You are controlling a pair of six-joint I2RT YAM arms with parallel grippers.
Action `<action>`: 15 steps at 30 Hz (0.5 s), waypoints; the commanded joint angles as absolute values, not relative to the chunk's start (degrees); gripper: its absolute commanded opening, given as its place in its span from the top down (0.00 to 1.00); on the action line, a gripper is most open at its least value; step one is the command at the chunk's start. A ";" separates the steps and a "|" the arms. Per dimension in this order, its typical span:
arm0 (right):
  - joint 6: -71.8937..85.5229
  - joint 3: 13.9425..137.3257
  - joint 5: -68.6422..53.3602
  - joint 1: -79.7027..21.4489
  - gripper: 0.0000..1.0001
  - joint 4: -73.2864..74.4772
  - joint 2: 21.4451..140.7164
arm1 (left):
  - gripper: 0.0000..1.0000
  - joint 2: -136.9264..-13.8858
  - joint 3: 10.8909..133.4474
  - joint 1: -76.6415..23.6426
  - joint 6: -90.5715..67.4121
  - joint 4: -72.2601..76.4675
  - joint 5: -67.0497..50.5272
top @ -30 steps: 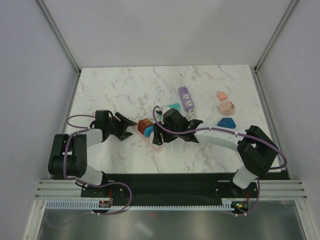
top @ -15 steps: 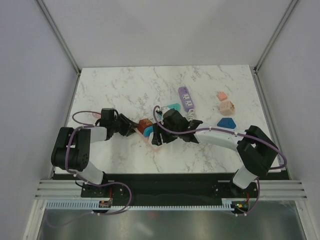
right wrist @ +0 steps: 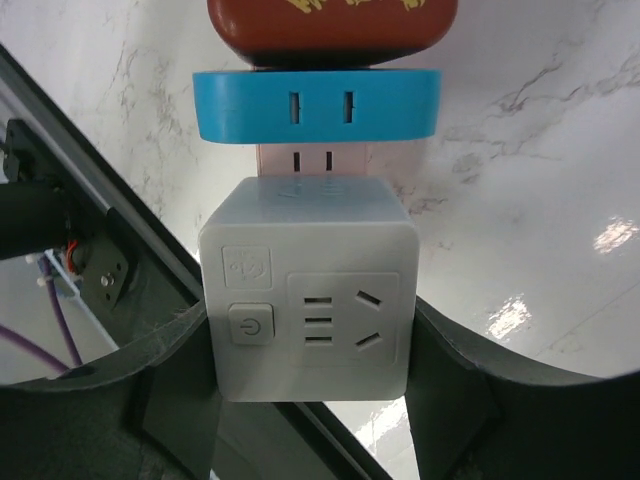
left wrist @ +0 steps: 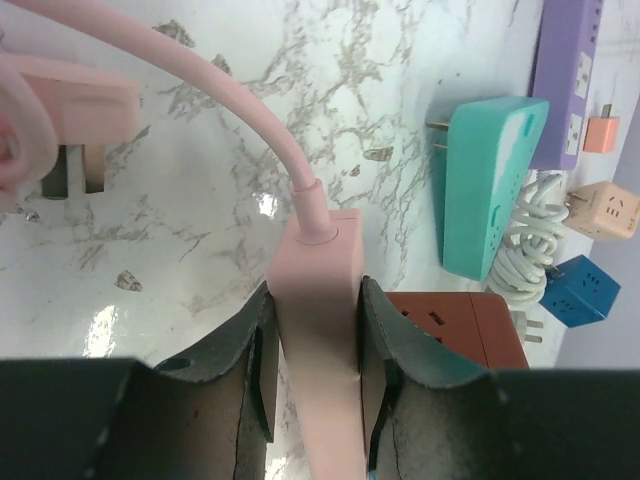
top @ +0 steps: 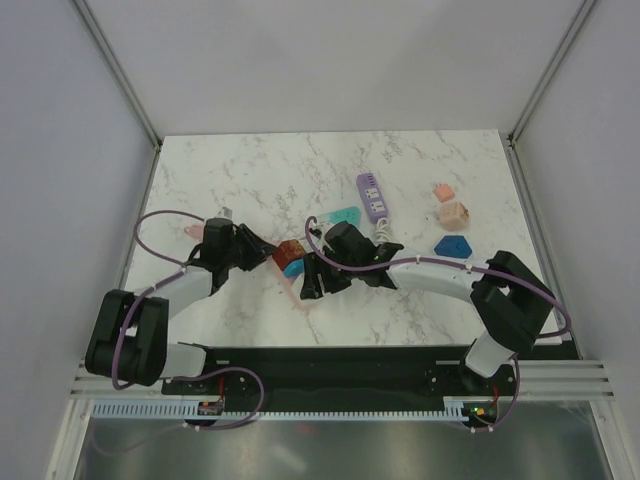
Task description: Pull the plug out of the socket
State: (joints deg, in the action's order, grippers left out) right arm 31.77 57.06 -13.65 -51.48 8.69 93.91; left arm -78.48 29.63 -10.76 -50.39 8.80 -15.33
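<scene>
White cube plug adapter [right wrist: 308,290]: plastic, switch button and socket face toward the right wrist camera; sits on the near end of the strip, mid-table between both arms. Prongs hidden, seating depth not readable.
Pink plastic socket strip [left wrist: 318,300]: flat on the white marble table [top: 240,170], cable end toward the left arm.
Right gripper [right wrist: 308,335]: fairly wide, fingers pressed on both side faces of the cube.
Left gripper [left wrist: 315,330]: narrow, clamped across the strip body just behind the cable exit.
Blue flat adapter [right wrist: 317,105]: on the same strip just beyond the cube, one free slot pair between them.
Red-brown adapter [right wrist: 330,25]: right behind the blue one, touching it.
Pink cable [left wrist: 220,110]: arcs away from the strip end toward a loose pink plug [left wrist: 70,100].
Step, judged: both holds set, separation pull apparently next.
Risk, slip: smooth cube faces, grip low on the sides; a hard tug could slide the fingers off.
Risk, strip drag: left hold near one end only; an off-axis pull could twist the strip out of that clamp or lift it whole.
Risk, neighbours: tilting the cube toward the blue adapter could jam against it or bend the prongs.
Risk, cable: slack loop near the left arm, possible snag if the strip swings.
</scene>
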 commanded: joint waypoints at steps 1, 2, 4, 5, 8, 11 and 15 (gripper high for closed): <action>32.17 60.55 -16.42 -48.52 1.00 7.12 95.36 | 0.98 -71.92 25.76 -15.90 -39.20 10.35 -6.34; 32.25 60.82 -18.26 -47.99 1.00 7.12 95.80 | 0.98 -71.20 24.97 -16.52 -39.55 10.81 -5.81; 32.08 60.47 -21.53 -46.24 1.00 7.03 96.15 | 0.98 -70.23 23.30 -16.61 -40.16 10.99 -4.58; 31.99 59.60 -21.88 -45.80 1.00 6.68 95.80 | 0.98 -70.22 22.77 -16.61 -40.17 10.73 -4.14; 33.65 55.83 -23.03 -43.51 1.00 3.62 92.91 | 0.98 -70.22 21.45 -16.52 -41.39 9.84 -2.20; 35.50 51.79 -20.93 -42.71 1.00 -1.21 88.52 | 0.98 -70.31 20.74 -16.52 -44.11 10.02 -2.11; 30.96 50.10 -2.97 -49.28 1.00 -0.18 83.33 | 0.98 -71.89 21.80 -16.35 -47.89 8.88 -2.37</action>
